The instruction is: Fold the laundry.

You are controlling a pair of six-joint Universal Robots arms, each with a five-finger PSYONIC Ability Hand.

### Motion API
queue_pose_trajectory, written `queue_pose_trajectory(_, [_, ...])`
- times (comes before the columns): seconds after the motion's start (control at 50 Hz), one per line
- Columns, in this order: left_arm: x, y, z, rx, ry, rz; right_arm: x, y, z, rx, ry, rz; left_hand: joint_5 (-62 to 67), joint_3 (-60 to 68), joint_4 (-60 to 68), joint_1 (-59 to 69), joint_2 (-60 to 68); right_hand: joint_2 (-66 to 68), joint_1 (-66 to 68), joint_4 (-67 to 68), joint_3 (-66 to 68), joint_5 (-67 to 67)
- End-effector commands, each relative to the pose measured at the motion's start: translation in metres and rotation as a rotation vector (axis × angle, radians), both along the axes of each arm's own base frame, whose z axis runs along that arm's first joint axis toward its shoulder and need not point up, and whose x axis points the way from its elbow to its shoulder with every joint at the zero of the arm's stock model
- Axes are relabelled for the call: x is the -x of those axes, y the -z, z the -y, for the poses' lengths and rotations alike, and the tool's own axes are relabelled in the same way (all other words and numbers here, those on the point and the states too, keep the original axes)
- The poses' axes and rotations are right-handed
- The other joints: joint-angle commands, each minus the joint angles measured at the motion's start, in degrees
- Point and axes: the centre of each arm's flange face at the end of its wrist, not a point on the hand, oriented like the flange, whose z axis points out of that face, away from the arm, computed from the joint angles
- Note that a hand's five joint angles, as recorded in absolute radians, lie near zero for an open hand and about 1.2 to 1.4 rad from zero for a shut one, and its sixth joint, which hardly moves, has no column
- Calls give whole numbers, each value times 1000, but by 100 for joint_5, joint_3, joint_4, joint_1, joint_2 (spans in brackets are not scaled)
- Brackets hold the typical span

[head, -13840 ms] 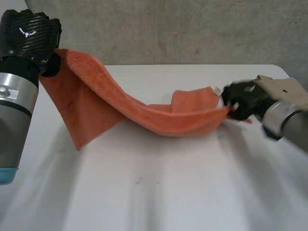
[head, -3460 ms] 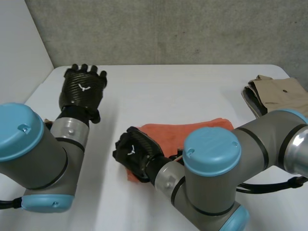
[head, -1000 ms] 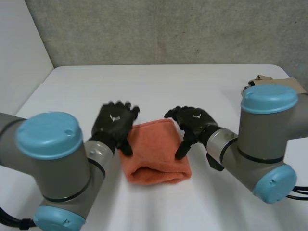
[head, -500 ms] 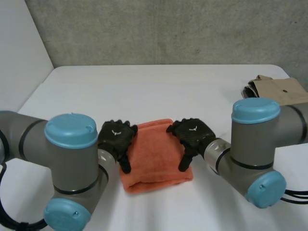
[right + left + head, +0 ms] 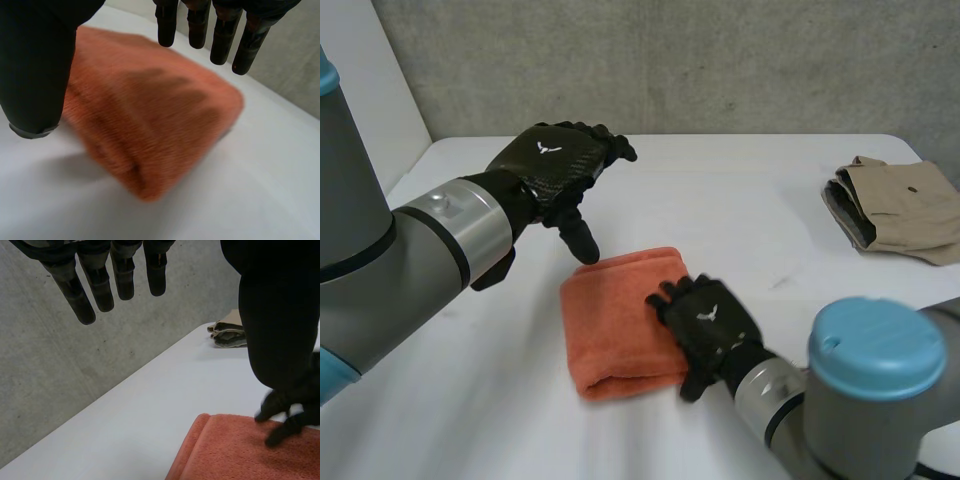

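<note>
White table [image 5: 720, 190]; folded orange towel [image 5: 610, 320]; beige garment [image 5: 905, 205]

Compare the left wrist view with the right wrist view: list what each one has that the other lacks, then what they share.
Left wrist view's own: the left hand, open above the table, and the tan clothes at the table's far end. Right wrist view's own: the towel's rounded folded end. Shared: the orange towel, the white table, and the right hand, open with its fingers at the towel.
</note>
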Motion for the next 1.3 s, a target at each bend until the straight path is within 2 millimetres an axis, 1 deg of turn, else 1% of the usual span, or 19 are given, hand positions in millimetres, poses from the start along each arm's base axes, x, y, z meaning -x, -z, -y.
queue_pose_trajectory(0.02, [2,2,-3,-17,6,-3,-12,21,0,32,-33,11,-13,-118,-80,-129,-85,80,333,9,115,-31])
queue_pose_trajectory(0.1, [2,5,-3,-25,6,2,-18,30,7,58,-33,22,-13,-118,-80,-129,-85,619,872,547,653,507])
queue_pose_trajectory(0.12, [2,6,-3,-27,6,2,-20,34,9,67,-34,24,-13,-118,-80,-129,-85,986,1239,915,1021,875])
queue_pose_trajectory(0.2, [2,8,-3,-33,5,4,-25,40,15,102,-45,7,-13,-118,-80,-129,-85,1510,1763,1438,1544,1398])
queue_pose_trajectory(0.36, [2,9,-1,-38,2,6,-31,52,22,121,-58,-25,-13,-118,-80,-129,-85,1947,2200,1875,1982,1835])
queue_pose_trajectory(0.58, [2,8,-2,-35,5,2,-39,45,31,153,-56,-4,-13,-118,-80,-129,-85,2420,2673,2348,2454,2308])
queue_pose_trajectory(0.7, [2,9,-2,-37,4,2,-46,46,40,166,-55,7,-13,-118,-80,-129,-85,2437,2689,2365,2471,2325])
queue_pose_trajectory(0.78, [2,9,-2,-39,4,0,-50,49,44,177,-58,3,-13,-118,-80,-129,-85,2672,2924,2600,2706,2560])
queue_pose_trajectory(0.84, [2,9,-2,-46,2,-8,-52,48,47,195,-60,-2,3,-101,-63,-112,-68,2924,3176,2852,2958,2812])
queue_pose_trajectory(0.98, [1,9,-1,-53,-5,-16,-61,37,55,236,-72,25,4,-101,-63,-112,-68,4554,4807,4482,4588,4442])
queue_pose_trajectory(1.14, [2,9,0,-60,-6,-21,-67,40,62,234,-76,35,20,-84,-46,-95,-51,6304,6556,6232,6338,6192])
queue_pose_trajectory(1.16, [1,9,0,-59,-8,-23,-68,40,64,236,-71,36,20,-84,-46,-95,-51,6733,6985,6661,6767,6621])
queue_pose_trajectory(1.22, [0,9,1,-59,-11,-23,-66,39,69,238,-60,36,20,-84,-46,-95,-51,6737,6990,6665,6771,6625])
queue_pose_trajectory(1.26, [1,9,1,-58,-11,-24,-62,37,75,236,-47,30,37,-67,-29,-78,-34,6737,6990,6665,6771,6625])
queue_pose_trajectory(1.3, [1,9,0,-59,-10,-23,-53,36,86,234,-18,23,37,-67,-29,-78,-34,6737,6990,6665,6771,6625])
